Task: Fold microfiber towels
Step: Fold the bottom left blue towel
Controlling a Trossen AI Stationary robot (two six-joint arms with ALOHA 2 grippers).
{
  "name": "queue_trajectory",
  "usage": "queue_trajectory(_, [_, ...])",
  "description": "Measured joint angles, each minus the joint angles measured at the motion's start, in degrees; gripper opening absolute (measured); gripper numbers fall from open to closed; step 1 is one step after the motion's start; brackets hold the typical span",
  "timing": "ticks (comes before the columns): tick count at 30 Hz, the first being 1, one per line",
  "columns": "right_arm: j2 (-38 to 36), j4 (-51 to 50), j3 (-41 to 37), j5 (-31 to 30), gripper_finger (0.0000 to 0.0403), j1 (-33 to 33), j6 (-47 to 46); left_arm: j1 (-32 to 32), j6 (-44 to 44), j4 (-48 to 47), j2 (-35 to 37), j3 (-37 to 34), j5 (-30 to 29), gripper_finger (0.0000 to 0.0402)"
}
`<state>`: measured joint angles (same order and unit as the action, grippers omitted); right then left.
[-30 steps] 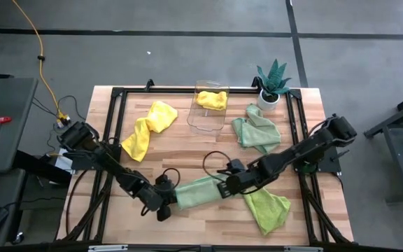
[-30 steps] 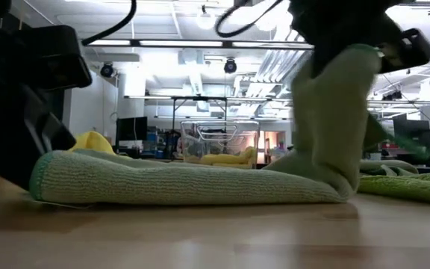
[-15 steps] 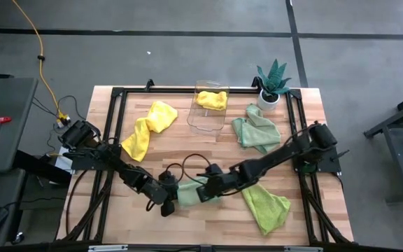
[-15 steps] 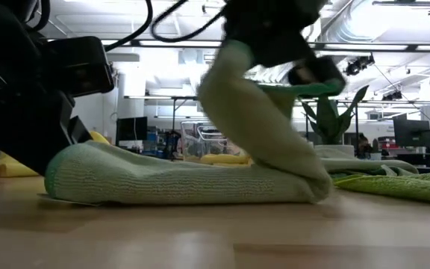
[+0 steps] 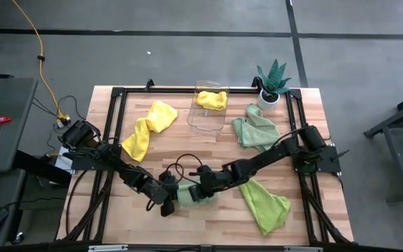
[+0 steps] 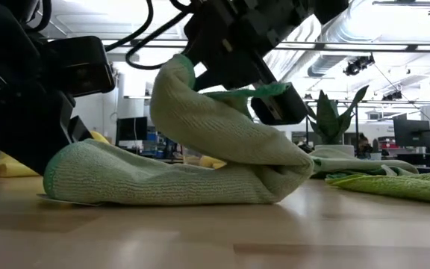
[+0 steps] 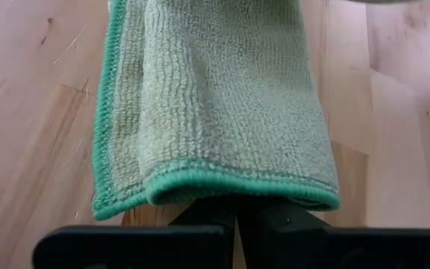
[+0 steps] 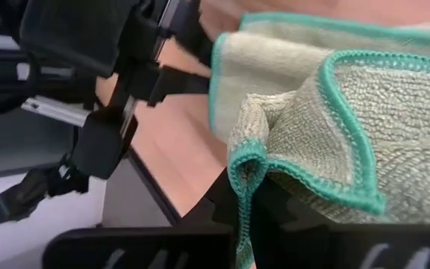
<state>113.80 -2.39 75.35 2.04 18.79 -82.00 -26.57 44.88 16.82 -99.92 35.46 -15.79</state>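
A pale mint green microfiber towel (image 5: 189, 195) lies as a narrow band near the table's front edge, doubled over on itself. My left gripper (image 5: 168, 199) is shut on its left end (image 6: 54, 175), which rests on the wood. My right gripper (image 5: 201, 192) is shut on the other end (image 6: 174, 75) and holds it up over the lower layer. The bend (image 6: 290, 175) between the two layers lies on the table. My left gripper pinches the towel's left end at its green hemmed edge (image 7: 237, 187) between the two fingers, slanting down from the table's left. That end lies on the table. My right gripper pinches the hemmed edge of the towel's other end (image 8: 254, 170) between its fingers, slanting down from the table's right. More than one hemmed edge shows at the fingers. The end hangs lifted above the lower layer, curving down to the bend.
A yellow towel (image 5: 147, 127) lies bunched at the back left. A clear bin (image 5: 207, 115) with yellow cloth (image 5: 212, 99) in it stands at the back middle, with a potted plant (image 5: 271, 84) to its right. Another mint towel (image 5: 255, 130) and a lime green towel (image 5: 266, 204) lie on the right.
My right gripper has swung toward the table's left and down, carrying the towel's right end over the lying part toward my left gripper. The towel has folded over; its left end has stayed on the table.
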Motion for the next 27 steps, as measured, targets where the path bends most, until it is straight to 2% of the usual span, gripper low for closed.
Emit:
queue_trajectory(6, [0.01,2.24,-0.04,-1.19,0.0001,-0.02,0.01,0.0,-0.04,0.01,0.0,0.0,-0.26,0.0])
queue_trajectory(10, [0.0,5.35,-0.04,-2.39,0.0022,-0.44,0.4,0.0,0.01,0.1,0.0,0.0,-0.26,0.0])
queue_trajectory(19, [0.0,9.27,-0.04,-3.26,0.0149,-1.64,1.26,0.0,0.97,0.13,0.0,0.0,-0.42,0.0])
queue_trajectory(23, [-0.24,10.57,-0.04,2.2,0.0197,-2.76,4.34,-0.01,1.44,0.13,0.0,-0.01,-0.42,0.0])
queue_trajectory(27, [-2.56,8.13,-0.04,6.37,0.0224,-3.83,9.33,0.0,1.43,0.11,0.0,-0.02,-0.3,0.0])
